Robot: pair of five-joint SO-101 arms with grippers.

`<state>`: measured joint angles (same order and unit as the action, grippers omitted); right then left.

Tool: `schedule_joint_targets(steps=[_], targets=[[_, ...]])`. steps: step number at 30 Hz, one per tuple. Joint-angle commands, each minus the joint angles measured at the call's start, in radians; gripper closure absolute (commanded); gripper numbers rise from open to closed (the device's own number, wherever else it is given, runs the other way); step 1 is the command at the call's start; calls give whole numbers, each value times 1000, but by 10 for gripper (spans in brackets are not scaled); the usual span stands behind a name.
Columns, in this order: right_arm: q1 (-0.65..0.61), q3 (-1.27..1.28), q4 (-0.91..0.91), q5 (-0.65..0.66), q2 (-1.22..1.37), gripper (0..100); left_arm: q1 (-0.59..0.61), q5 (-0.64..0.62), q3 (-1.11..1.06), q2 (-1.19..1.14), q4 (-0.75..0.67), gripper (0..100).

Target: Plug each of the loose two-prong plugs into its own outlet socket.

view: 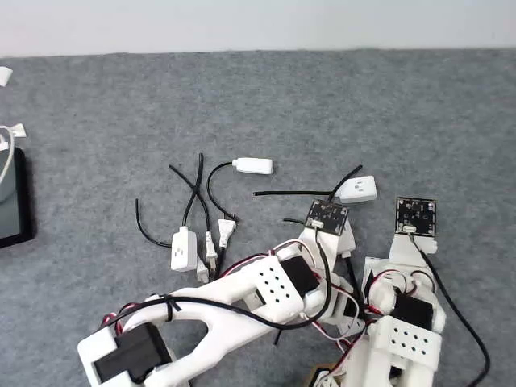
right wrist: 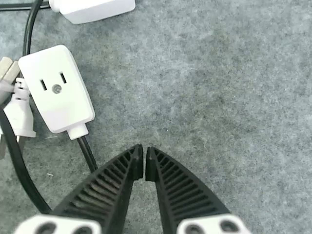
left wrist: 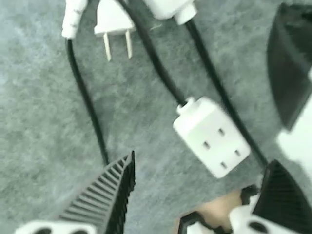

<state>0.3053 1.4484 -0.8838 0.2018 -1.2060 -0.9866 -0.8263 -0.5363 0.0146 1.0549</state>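
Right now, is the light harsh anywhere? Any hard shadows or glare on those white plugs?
High view: even, soft light over the grey mat; the black cords throw only faint shadows. Left wrist view: the multi-slot socket block casts a soft-edged shadow, with no glare on it. Right wrist view: the single socket is bright but not washed out, and its slots still show.

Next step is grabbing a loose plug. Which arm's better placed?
Left. The left claw is open, with a two-prong plug and an outlet socket lying just ahead. The right claw is shut over bare carpet.
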Motion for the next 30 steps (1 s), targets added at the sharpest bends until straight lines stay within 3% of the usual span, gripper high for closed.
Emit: schedule_joint_targets(steps=[1,7,13,16,19,22,30], targets=[[8,-37,18,5,7,971,-2,-17,24,-14,-63,618],[8,-37,18,6,7,971,-2,-101,30,-144,-137,618],[8,-37,18,9,7,971,-3,-101,91,-198,-69,622],[10,-37,18,9,7,971,-25,-98,91,-198,-68,700],[13,-37,18,9,7,971,-34,-80,94,-198,-69,856],[15,-37,18,11,5,971,-34,38,96,-198,-86,996],[15,-37,18,11,5,971,-34,84,91,-195,-91,988]])
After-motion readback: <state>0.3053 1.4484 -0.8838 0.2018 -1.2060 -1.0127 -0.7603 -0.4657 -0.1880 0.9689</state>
